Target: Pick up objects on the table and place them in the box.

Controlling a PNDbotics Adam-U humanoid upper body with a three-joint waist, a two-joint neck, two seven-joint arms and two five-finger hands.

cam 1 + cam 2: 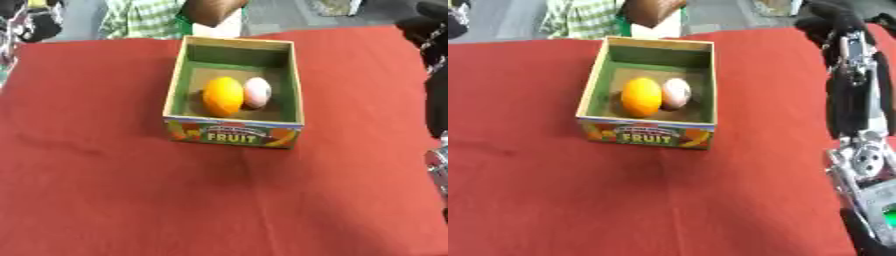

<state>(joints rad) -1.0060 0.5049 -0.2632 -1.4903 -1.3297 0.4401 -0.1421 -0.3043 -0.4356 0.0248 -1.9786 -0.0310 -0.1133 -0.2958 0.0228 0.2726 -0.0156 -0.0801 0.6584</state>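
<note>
We find the fruit box (234,131), an open-topped carton with green inner walls and a printed "FRUIT" panel on its near face, standing upright toward the far middle of the red tablecloth (105,190). Two items lie on its floor, touching: an orange fruit (223,96) on the left and a pale pinkish egg-shaped piece (257,92) on the right. We see no further loose items on the cloth, so we judge the task to be at or near completion.

Handling, as a judgement: both pieces look smooth and rounded, likely light and rigid. They would tend to roll and slip, so we would take each across its widest part, thumb opposing fingers.

The right arm (852,95) runs along the right edge of the right eye view, with the right hand (826,20) near the upper right corner, well apart from the box. It is open. The left hand shows at the upper left corner of the left eye view.

The cloth lies flat with faint creases. Beyond the far table edge sits a person in a checked garment.
</note>
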